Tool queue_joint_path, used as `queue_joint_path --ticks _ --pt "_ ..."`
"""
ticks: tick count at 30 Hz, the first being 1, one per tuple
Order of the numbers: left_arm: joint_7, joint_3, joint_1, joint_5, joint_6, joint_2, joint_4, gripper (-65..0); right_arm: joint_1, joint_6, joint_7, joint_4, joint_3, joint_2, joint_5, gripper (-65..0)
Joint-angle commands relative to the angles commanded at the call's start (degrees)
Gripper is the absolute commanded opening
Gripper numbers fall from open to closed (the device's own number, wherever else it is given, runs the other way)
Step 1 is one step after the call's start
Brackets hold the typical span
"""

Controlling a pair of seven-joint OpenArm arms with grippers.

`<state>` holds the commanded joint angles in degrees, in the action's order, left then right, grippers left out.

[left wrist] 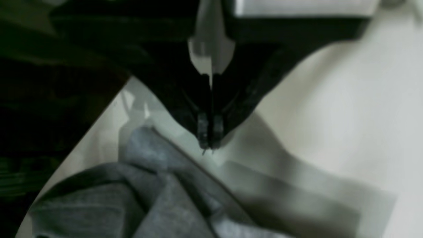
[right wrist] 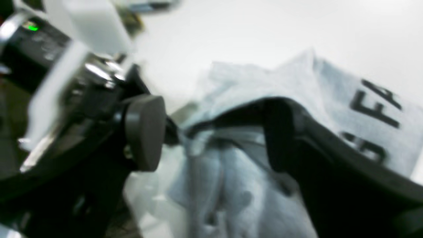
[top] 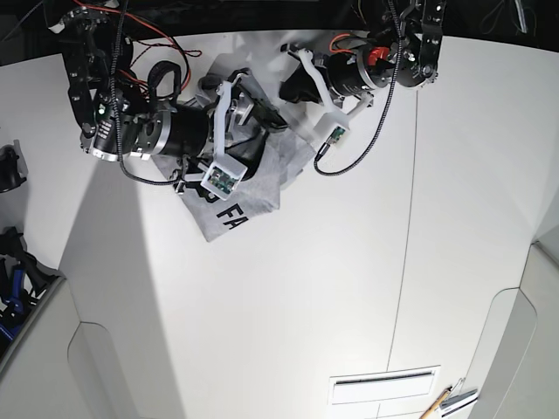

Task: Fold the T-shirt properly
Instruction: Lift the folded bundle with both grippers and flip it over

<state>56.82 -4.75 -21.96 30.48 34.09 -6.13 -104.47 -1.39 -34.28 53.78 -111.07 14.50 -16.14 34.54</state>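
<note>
The light grey T-shirt (top: 262, 188) lies crumpled at the far end of the white table (top: 288, 297), black lettering (top: 229, 214) showing on its near corner. In the right wrist view the T-shirt (right wrist: 330, 92) is bunched between and draped over the fingers (right wrist: 145, 132) of my right gripper (right wrist: 213, 132), whose jaws stand wide open. My left gripper (left wrist: 208, 145) is shut with nothing visible between its tips, hovering just above the table beside the folded edge of the T-shirt (left wrist: 155, 198). In the base view the left gripper (top: 293, 87) sits at the shirt's far side.
The table's edge (left wrist: 76, 145) drops to dark floor left of the left gripper. Loose cables (top: 358, 148) hang from the left-wrist arm over the table. Black gear (top: 9, 166) sits off the left side. A slotted plate (top: 380, 380) and a small tool (top: 437, 403) lie at the near right.
</note>
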Motion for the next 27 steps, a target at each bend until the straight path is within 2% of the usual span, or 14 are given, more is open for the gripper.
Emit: queue_joint_path --ticks 2,4,8,12,15,16,17,19,20,23,27 --pt "0.5 2.6 -0.2 0.7 0.0 -0.6 -1.4 -65.0 0.1 0.02 0.0 -0.1 0.0 0.0 2.7 -20.2" --pt "0.5 6.3 -0.8 1.0 0.3 -1.0 -3.3 -65.0 0.3 0.04 0.0 -0.4 0.0 0.0 2.8 -20.3" --pt "2.3 14.0 -1.6 5.3 3.4 -1.0 -7.9 -65.0 2.0 1.53 0.7 -0.8 -2.6 0.0 2.9 -20.3" --pt "2.7 19.3 -2.9 9.6 4.7 -1.0 -10.4 -65.0 3.3 1.53 0.7 -2.1 -10.6 0.0 4.2 -20.3" --pt "3.2 21.3 -3.0 10.7 5.2 -1.0 -10.4 -65.0 3.7 1.53 0.9 -2.1 -18.1 -0.1 4.5 -21.2" --pt "3.2 21.6 -3.0 10.7 5.2 -1.0 -10.4 -65.0 3.7 1.53 1.8 -2.0 -20.2 -0.1 4.5 -24.7" --pt "3.1 21.7 -3.0 10.9 5.4 -1.0 -10.4 -65.0 3.7 1.53 3.2 -2.0 -22.1 -0.1 4.5 -32.2" --pt "3.0 21.7 -3.0 11.2 5.9 -1.0 -10.4 -65.0 3.1 1.51 5.6 -2.0 -25.0 -0.3 4.7 -56.7" --pt "3.0 21.7 -3.0 12.0 5.9 -1.0 -10.4 -65.0 2.2 1.49 5.6 -2.0 -26.1 -0.8 4.7 -65.0" --pt "3.0 21.7 -2.9 14.3 5.9 -1.0 -10.4 -65.0 -1.1 1.49 4.3 -0.8 -26.9 -2.3 4.7 -65.0" --pt "2.3 21.7 -2.5 15.2 5.9 -1.0 -10.4 -65.0 -3.2 1.11 2.4 3.5 -26.8 -2.1 4.9 -65.0"
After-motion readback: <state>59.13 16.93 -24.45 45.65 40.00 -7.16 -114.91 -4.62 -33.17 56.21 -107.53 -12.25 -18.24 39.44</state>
